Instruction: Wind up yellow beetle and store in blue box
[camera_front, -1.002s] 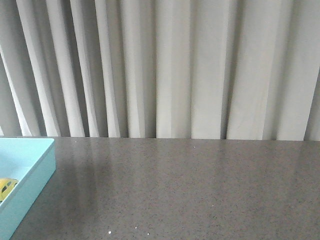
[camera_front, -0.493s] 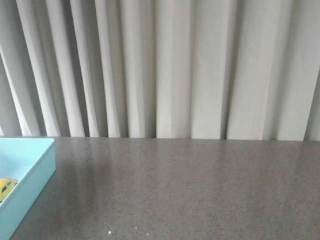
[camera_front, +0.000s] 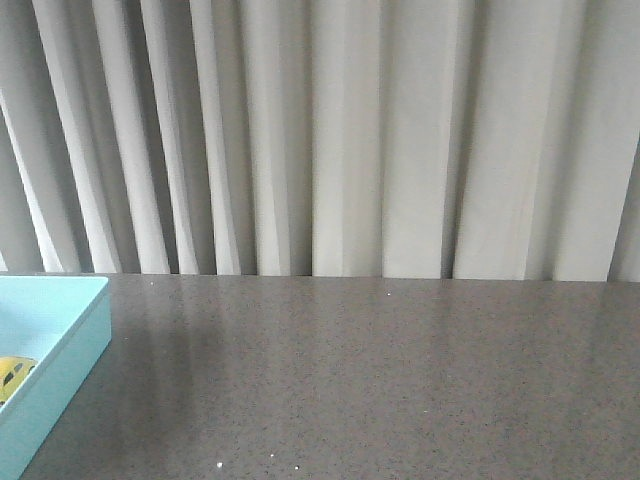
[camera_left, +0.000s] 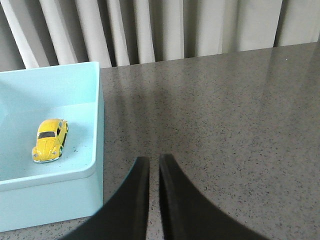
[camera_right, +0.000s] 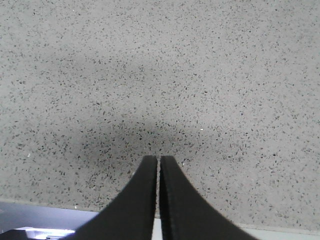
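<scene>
The yellow beetle rests on the floor inside the blue box; in the front view only a sliver of the beetle shows at the left edge, within the box. My left gripper hangs over bare tabletop just outside the box's near corner, apart from the car, shut with nothing between its fingers. My right gripper is shut and empty too, above speckled tabletop close to the table's near edge. Neither gripper appears in the front view.
A grey speckled table runs back to a pleated pale curtain. The table's near edge lies close below the right gripper.
</scene>
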